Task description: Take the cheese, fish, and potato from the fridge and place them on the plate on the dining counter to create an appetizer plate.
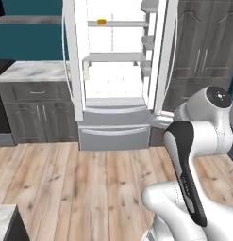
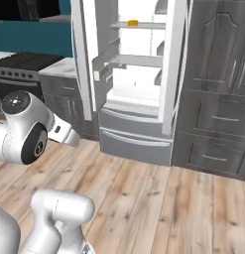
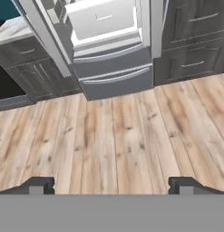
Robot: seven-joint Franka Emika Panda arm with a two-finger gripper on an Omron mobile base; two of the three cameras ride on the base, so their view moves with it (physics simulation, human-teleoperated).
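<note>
1. A marble-topped cabinet stands left of the fridge, touching its side.
2. The fridge has both upper doors swung wide; its two grey drawers below are closed.
3. The cheese sits on the upper shelf, near that shelf's front edge, left of centre.
4. The gripper hangs over the wooden floor, fingers spread wide apart, holding nothing.

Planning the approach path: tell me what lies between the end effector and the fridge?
Bare wooden floor, seen in the hand view: the open end effector looks across it to the fridge, whose doors stand open.
</note>
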